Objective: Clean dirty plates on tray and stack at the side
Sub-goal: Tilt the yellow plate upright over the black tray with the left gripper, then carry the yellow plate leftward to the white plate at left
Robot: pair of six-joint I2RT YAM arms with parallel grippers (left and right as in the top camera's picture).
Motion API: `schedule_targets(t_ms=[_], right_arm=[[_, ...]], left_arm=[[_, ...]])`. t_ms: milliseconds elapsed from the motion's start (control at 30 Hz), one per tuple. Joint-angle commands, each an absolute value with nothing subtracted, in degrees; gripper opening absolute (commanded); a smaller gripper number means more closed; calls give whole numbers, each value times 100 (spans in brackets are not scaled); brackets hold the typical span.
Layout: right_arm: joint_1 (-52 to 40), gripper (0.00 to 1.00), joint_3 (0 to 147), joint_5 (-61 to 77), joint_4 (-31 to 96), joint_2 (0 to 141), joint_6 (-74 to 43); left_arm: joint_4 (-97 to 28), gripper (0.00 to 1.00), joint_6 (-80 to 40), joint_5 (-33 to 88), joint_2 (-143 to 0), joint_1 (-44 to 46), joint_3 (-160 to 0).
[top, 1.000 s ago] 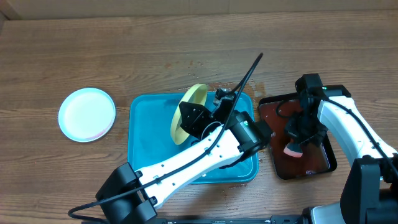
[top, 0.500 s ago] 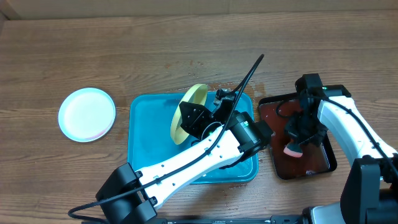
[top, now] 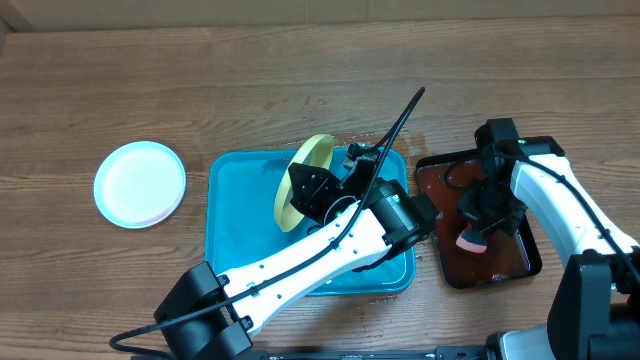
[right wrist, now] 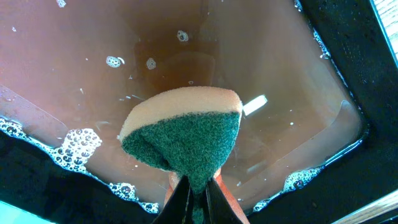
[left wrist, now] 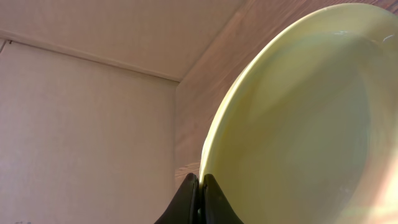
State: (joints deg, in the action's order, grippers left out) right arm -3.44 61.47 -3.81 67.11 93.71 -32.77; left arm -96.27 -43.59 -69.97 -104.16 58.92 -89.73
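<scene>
My left gripper (top: pixel 312 188) is shut on the rim of a pale yellow-green plate (top: pixel 298 180) and holds it tilted on edge over the turquoise tray (top: pixel 232 240). In the left wrist view the jaws (left wrist: pixel 199 186) pinch the plate's edge (left wrist: pixel 298 124). A light blue plate (top: pixel 140 183) lies flat on the table to the left of the tray. My right gripper (top: pixel 476 222) is shut on a sponge (right wrist: pixel 183 134), green on one side and orange on the other, above the reddish liquid in the dark tray (top: pixel 530 262). A third plate is not visible.
The dark tray (right wrist: pixel 348 50) holds brownish-red soapy water with bubbles at its edges. A black cable (top: pixel 398 118) sticks up from the left arm over the table. Small wet spots lie on the wood between the two trays.
</scene>
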Motion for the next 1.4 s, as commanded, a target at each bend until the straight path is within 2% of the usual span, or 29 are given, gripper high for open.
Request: schedule_targets(t_ms=[0,300,533,667,800,967,1133,1367], right_arm=[[-314,4,6112,-375,6707,9290,-3282],[-314,4,6112,-375,6705,9290,-3282],[-314,4,6112,-375,6705,9290,-3280],[-314,4,6112,-373,6705,9290,-3282],[-314,4,6112,-373,6663,9290,-3282],[-314,4,6112,-373,6672,9290,-3282],[-314,4,6112,-283,6674,9290,-3258],[-314,4,6112,-268,6674,9290,-3258]], left_arm=[[-9640,4,-4550,-7220,-10462,5929,-9085],[-9623,4,-4995,-6967,-10462,5874,-9085],[-9574,5,-6018,-5404,-10420,5229,-9087],[-9463,5,-6173,-4792,-10169,4770,-9196],[-8654,4,-5411,-3959,-9612,4386,-9362],[-7210,5,-4154,-2296,-8833,3839,-9365],[-6941,5,-4071,-1485,-8569,2871,-9351],[-6737,5,-4244,-1061,-8569,1302,-8853]])
